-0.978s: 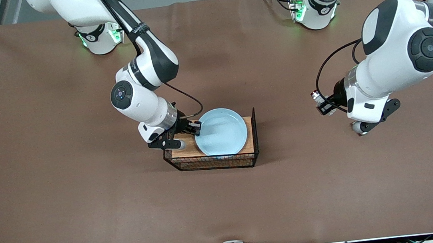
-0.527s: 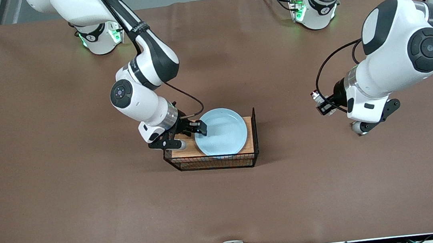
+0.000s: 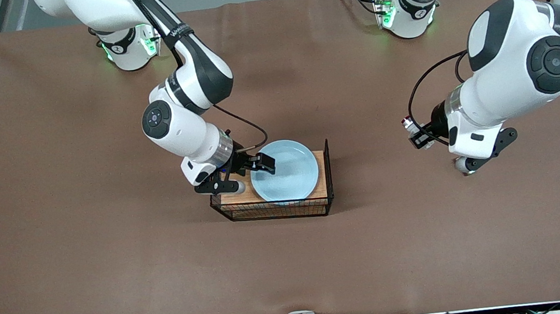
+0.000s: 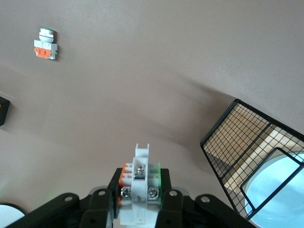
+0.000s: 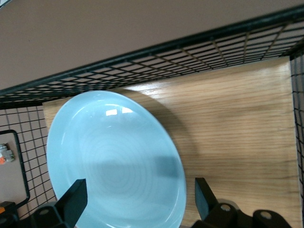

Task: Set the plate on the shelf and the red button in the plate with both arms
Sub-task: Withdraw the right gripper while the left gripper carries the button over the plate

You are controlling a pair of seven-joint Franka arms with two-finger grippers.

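Right gripper (image 3: 259, 165): jaws have spread, releasing the plate (image 3: 284, 170), now lying in the basket (image 3: 327, 173). Left gripper (image 3: 415, 135): waiting beside the basket, clamping the red button (image 4: 141, 190). Risk: retreating fingers catching the rim, dragging the plate.

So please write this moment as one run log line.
right hand: open over pale blue glossy plate in wire basket | left hand: shut on white-grey switch part
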